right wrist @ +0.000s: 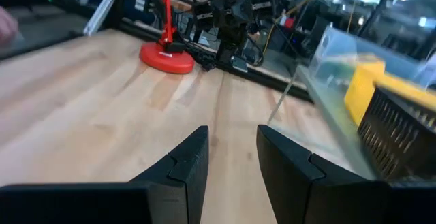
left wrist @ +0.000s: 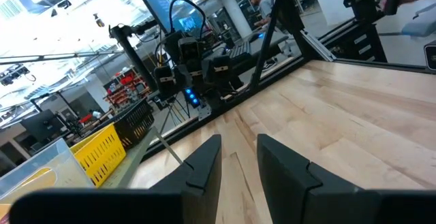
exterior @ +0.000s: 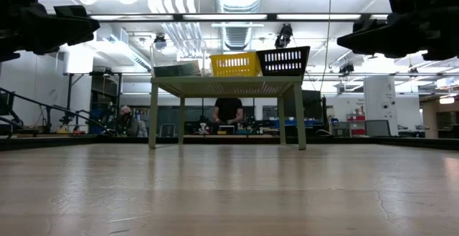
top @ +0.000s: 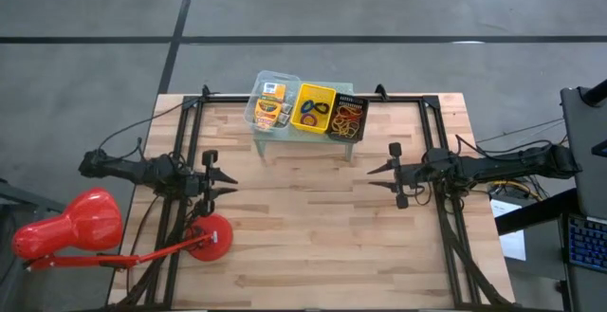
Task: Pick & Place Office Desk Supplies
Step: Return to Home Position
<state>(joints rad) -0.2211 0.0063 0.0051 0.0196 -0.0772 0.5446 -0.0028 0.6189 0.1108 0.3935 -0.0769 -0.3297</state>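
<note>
Left gripper [top: 232, 183] open, fingers parted with bare wood showing through the gap in its wrist view, nothing held. Lifted clear of the table [top: 313, 250] over its left side, arm stretched level from the left edge, fingers pointing across toward the opposite arm. Right gripper [top: 372, 177] a mirror of it: fingers apart and empty, raised over the right side, arm level from the right edge, fingers pointing left. Well apart from each other, bare tabletop between. Both high above the wood in the low view, at that picture's upper corners.

Nearest, at the front left corner: a red lamp [top: 66, 229], round base on the wood near the left gripper, head hanging out past the table edge.

Farther back, at the middle of the far edge: a pale green stand [exterior: 226, 87] on four legs, carrying the supplies in three bins set close side by side. On the left, a clear bin [exterior: 176, 69] with small yellow-orange boxes [top: 271, 113] inside. In the middle, a yellow bin [exterior: 234, 64] with blue and black rings [top: 315, 113]. On the right, a black bin [exterior: 285, 61], mesh-walled, with a tangle of orange and yellow rubber bands [top: 346, 122].

Beyond the table, out in the room: a person [exterior: 229, 110] in a dark top, seen under the stand.
</note>
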